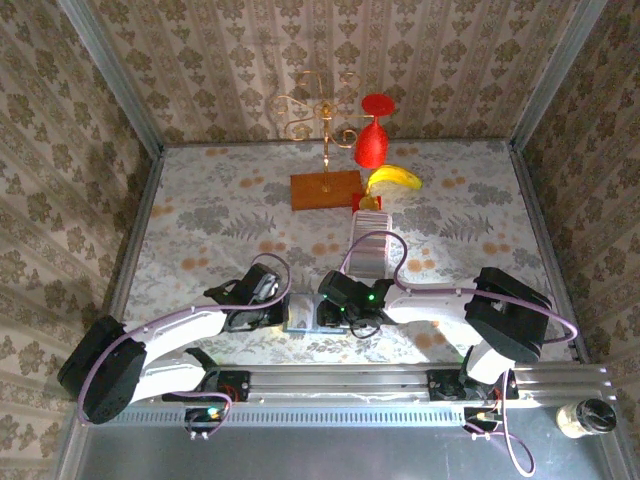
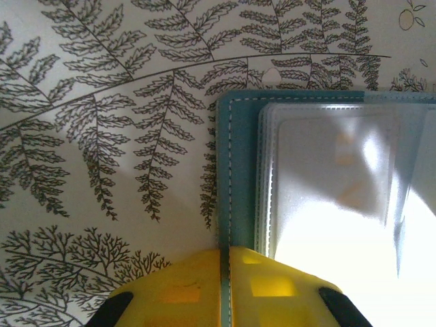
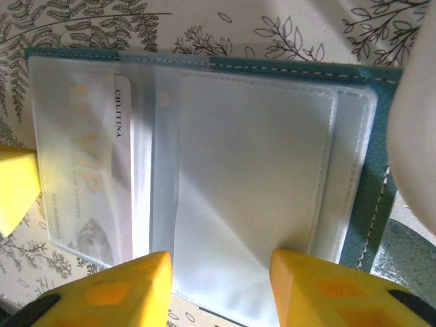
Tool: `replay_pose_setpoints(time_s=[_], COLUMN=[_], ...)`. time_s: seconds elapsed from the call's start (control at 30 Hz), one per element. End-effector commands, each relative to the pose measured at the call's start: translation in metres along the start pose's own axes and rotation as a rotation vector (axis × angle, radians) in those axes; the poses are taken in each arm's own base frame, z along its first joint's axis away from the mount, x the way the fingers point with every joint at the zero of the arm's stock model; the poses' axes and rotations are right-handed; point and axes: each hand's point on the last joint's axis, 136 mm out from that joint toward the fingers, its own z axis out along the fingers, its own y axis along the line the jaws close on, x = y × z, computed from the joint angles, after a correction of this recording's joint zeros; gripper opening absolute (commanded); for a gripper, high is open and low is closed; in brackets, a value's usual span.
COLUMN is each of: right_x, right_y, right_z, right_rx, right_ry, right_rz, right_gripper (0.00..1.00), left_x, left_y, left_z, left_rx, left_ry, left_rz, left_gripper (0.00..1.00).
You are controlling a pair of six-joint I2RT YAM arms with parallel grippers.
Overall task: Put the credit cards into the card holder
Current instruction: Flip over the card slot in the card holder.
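The teal card holder (image 1: pixel 300 316) lies open on the table between the two arms. My left gripper (image 2: pixel 228 286) is shut on the stitched edge of its teal cover (image 2: pixel 238 170), and clear sleeves (image 2: pixel 327 170) spread to the right of the grip. My right gripper (image 3: pixel 221 272) stands open just above a clear sleeve (image 3: pixel 252 177), with nothing between its fingers. One of the credit cards (image 3: pixel 88 177), pale with faint printing, sits inside the left sleeve. More credit cards (image 1: pixel 372 255) stand edge-on in a ribbed row just beyond the grippers.
An orange-brown wooden block (image 1: pixel 325 188) carrying a gold wire stand (image 1: pixel 322 110) sits at the back. A red goblet (image 1: pixel 373 140) and a banana (image 1: pixel 393 178) are to its right. Patterned walls close in the table (image 1: pixel 200 230). A jar (image 1: pixel 585 416) is at the bottom right.
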Motion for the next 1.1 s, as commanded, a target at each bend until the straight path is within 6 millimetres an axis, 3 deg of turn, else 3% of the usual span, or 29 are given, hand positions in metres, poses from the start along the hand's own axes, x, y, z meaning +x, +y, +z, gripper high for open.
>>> replay_pose_setpoints(time_s=[0.0, 0.27, 0.63, 1.07], right_x=[0.006, 0.008, 0.004, -0.002], right_y=[-0.025, -0.02, 0.032, 0.054], right_z=[0.001, 0.006, 0.031, 0.022], right_rx=[0.128, 0.158, -0.076, -0.19], right_ry=[-0.008, 0.0, 0.007, -0.019], right_rz=[0.007, -0.018, 0.048, 0.083], right_gripper=[0.47, 0.48, 0.49, 0.46], left_x=[0.026, 0.029, 0.038, 0.036], left_y=[0.013, 0.01, 0.012, 0.017], left_z=[0.004, 0.0, -0.004, -0.004], left_rx=[-0.026, -0.009, 0.009, -0.014], left_ry=[0.09, 0.088, 0.086, 0.064], left_rz=[-0.017, -0.024, -0.048, -0.059], left_gripper=[0.11, 0.11, 0.13, 0.13])
